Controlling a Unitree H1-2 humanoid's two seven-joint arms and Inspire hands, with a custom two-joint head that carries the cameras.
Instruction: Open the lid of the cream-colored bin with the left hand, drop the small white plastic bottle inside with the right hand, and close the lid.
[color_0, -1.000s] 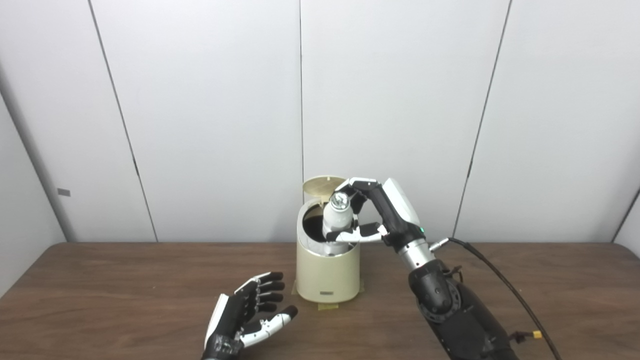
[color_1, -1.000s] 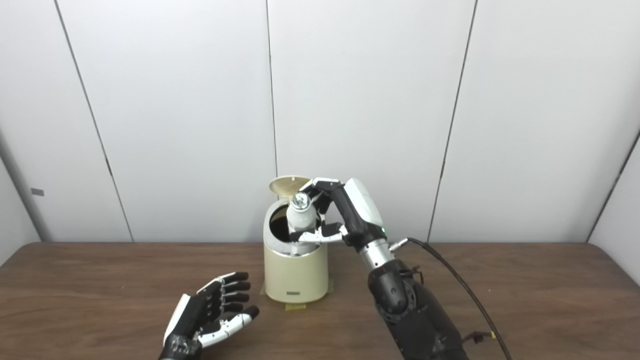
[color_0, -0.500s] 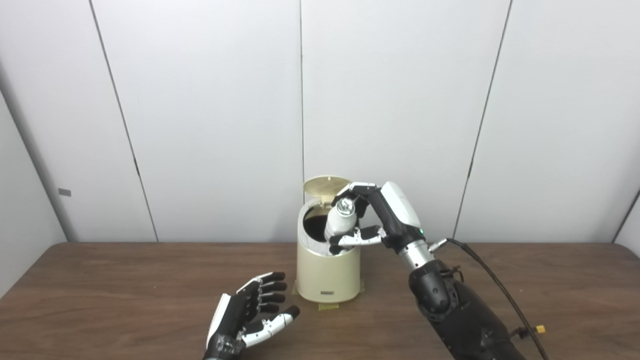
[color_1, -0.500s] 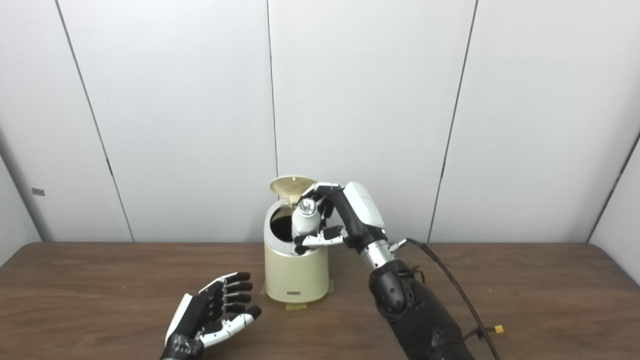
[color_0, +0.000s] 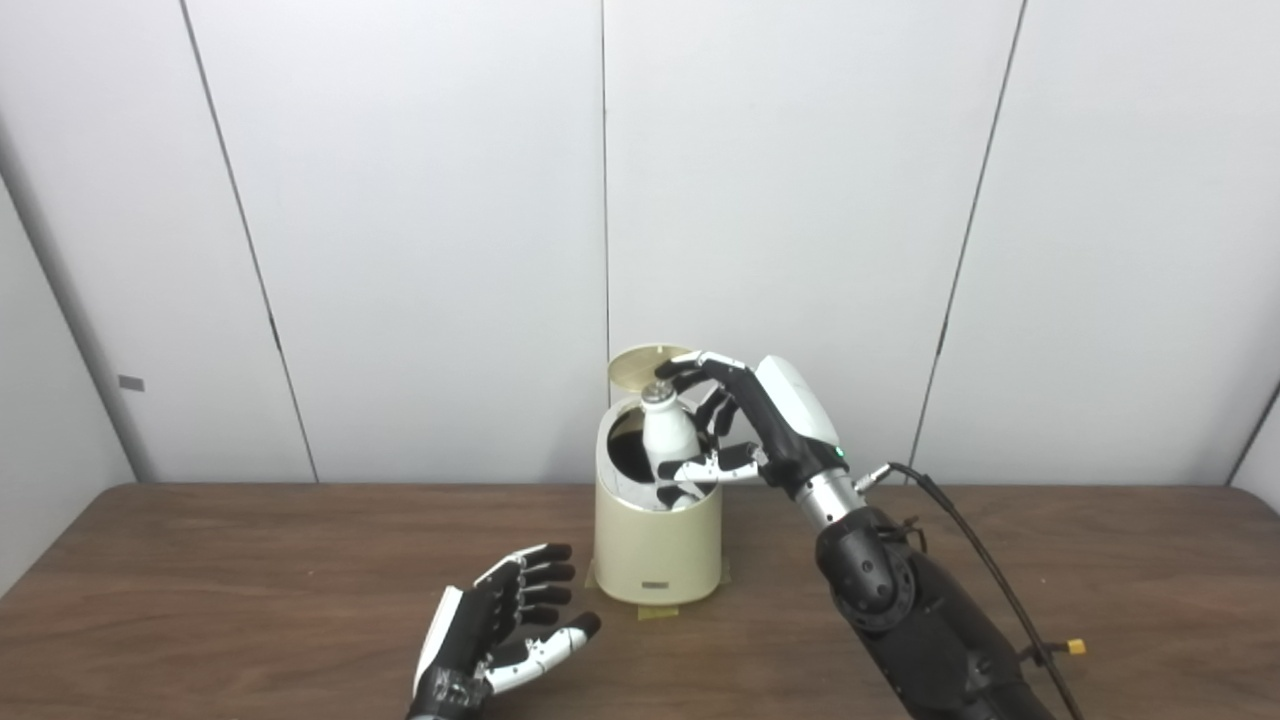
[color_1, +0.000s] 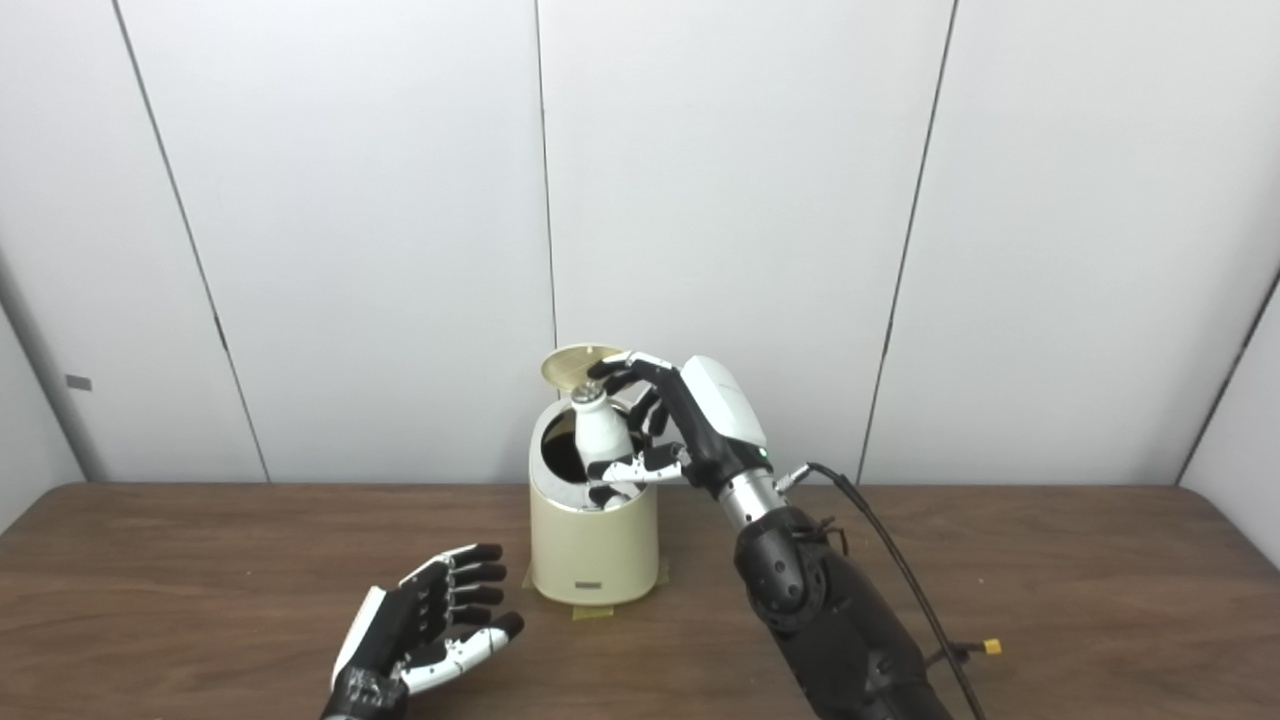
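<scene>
Over the bin (color_0: 655, 545) mouth, right hand (color_0: 745, 425) is letting go of the bottle (color_0: 667, 442), apparently light, rigid and smooth; best held mid-body. Left hand (color_0: 500, 625) rests apart, empty.

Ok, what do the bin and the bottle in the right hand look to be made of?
Bin: cream body with a soft, even sheen, likely plastic or painted metal; the look leaves it open. Its raised lid looks brassier underneath. Bottle: opaque white, smooth and matte, probably plastic, with a shiny silvery cap. The right hand is opening around it.
</scene>
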